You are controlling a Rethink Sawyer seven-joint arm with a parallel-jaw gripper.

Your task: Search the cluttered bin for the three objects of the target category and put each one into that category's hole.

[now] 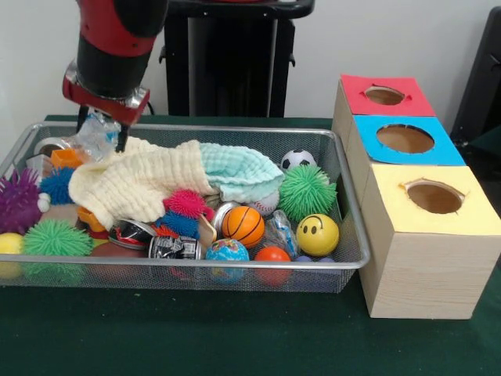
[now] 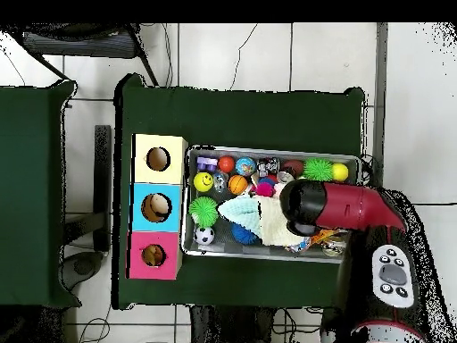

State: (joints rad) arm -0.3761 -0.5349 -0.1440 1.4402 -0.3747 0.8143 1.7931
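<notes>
**Gripper down in the bin's corner, on a crinkly packet**

While the arm reaches down over the bin's [image 1: 344, 265] back corner on the side away from the boxes, the gripper [image 1: 102, 129] sits low among the clutter — its two dark fingers [image 1: 122, 139] stand on either side of a clear plastic packet [image 1: 98, 135], and they are wide open, though the packet hides one of the tips.

Just beside the packet, toward the bin's middle, a cream cloth [image 1: 129, 184] lies heaped with a mint cloth [image 1: 239, 171] — they cover much of the bin's floor, which is likely why a search is needed at all. Spiky rubber balls poke out round the cloths: purple [image 1: 17, 202] and green [image 1: 55, 237] at the end away from the boxes, a big green one [image 1: 306, 192] at the end nearest them. Sports balls gather toward the bin's front — a small basketball [image 1: 243, 225], a yellow smiley ball [image 1: 317, 234], a little football [image 1: 297, 160] at the back wall.

Outside the bin stand three boxes with holes: red [image 1: 385, 95], blue [image 1: 405, 139], yellow [image 1: 434, 197]. Which category is wanted cannot be read here; if it is packets, this one must be carried right across the bin.
</notes>
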